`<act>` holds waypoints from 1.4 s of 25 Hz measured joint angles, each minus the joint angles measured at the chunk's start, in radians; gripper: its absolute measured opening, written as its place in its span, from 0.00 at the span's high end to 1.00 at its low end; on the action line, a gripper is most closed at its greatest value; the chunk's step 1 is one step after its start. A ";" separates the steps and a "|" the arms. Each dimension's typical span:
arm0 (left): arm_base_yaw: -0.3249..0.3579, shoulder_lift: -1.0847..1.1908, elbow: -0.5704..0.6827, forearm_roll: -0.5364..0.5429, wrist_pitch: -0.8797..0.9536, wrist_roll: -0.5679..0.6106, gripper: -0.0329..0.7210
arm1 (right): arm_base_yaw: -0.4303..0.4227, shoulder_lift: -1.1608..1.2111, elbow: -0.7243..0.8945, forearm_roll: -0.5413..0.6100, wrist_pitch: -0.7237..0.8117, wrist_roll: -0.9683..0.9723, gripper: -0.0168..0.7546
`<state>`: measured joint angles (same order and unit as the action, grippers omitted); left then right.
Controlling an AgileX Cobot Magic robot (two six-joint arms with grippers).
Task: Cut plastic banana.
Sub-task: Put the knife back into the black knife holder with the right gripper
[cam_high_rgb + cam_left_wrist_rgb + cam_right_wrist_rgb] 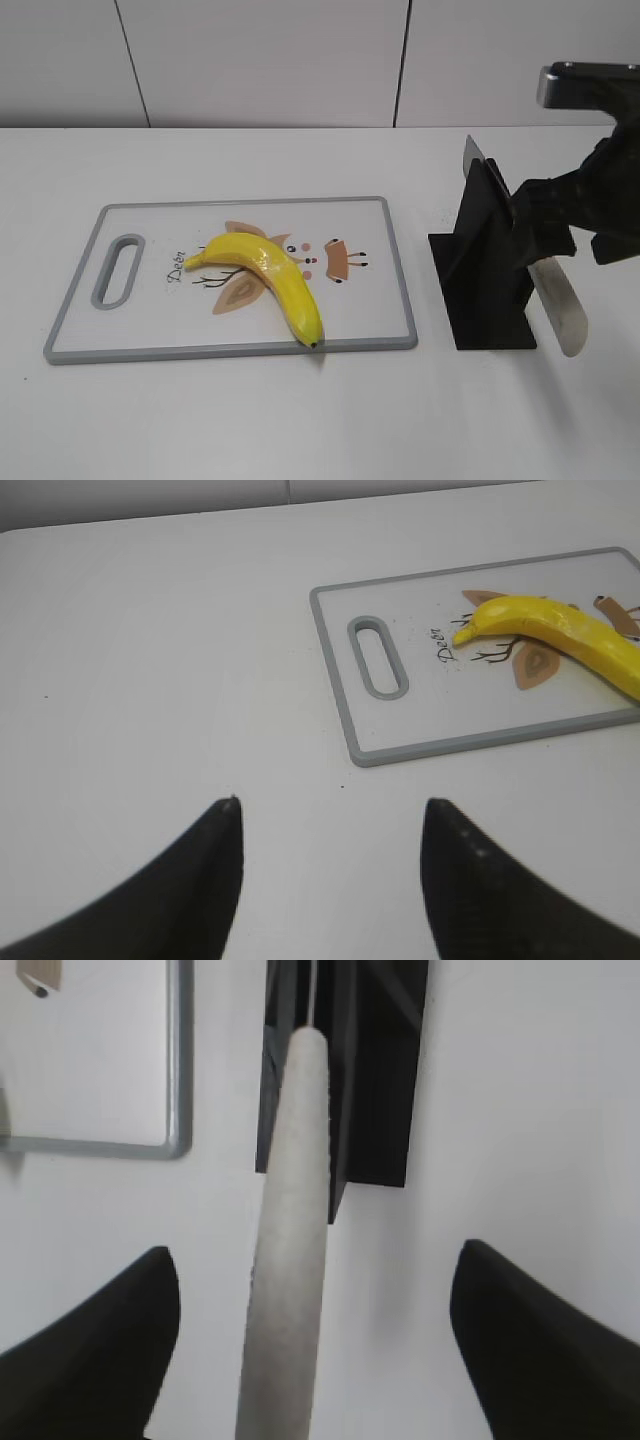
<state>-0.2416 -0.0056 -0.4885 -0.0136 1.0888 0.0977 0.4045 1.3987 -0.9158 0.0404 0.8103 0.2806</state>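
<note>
I've got the plastic banana lying whole on the cutting board, left of centre in the exterior frame, stem toward the board's handle slot, dark tip right at the board's lower edge. The board sits flat on the white desk.

Over at the right edge of that frame, my right claw hangs above the desk just beside the black knife stand. A knife rests in the stand, its pale handle pointing down and clear of the desk. In the right wrist view the handle runs up the middle of the frame between the two dark fingers, which appear wide apart there; from the exterior view the claw seems to be at the knife's handle, open and not pinching it.

My left claw sits low in the left wrist frame, fingers spread, nothing between them, bare desk beneath. The board and banana are in the upper right of that frame, well apart from the claw.
</note>
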 joint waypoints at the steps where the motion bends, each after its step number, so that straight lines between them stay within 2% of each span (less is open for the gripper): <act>1: 0.000 0.000 0.000 0.000 0.000 0.000 0.25 | 0.000 -0.027 0.000 0.001 -0.002 -0.025 0.14; 6: 0.000 0.000 0.000 0.000 0.000 0.000 0.25 | 0.000 -0.199 0.013 0.062 0.027 -0.175 0.14; 11: 0.000 0.000 0.000 0.000 0.000 0.000 0.25 | 0.000 -0.455 0.142 0.108 0.051 -0.281 0.16; 18: 0.000 0.000 0.000 0.000 0.000 0.000 0.26 | 0.000 -0.852 0.298 0.107 0.102 -0.306 0.19; 22: 0.000 0.000 0.000 0.000 0.000 0.000 0.26 | 0.000 -1.028 0.345 0.104 0.183 -0.306 0.20; 26: 0.000 0.000 0.000 0.000 0.000 0.000 0.26 | 0.000 -1.152 0.375 0.102 0.247 -0.308 0.20; 35: 0.000 0.000 0.000 0.000 0.000 0.000 0.26 | 0.000 -1.343 0.410 0.099 0.235 -0.308 0.21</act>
<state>-0.2416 -0.0056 -0.4885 -0.0136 1.0885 0.0977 0.4045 0.0559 -0.5061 0.1396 1.0452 -0.0272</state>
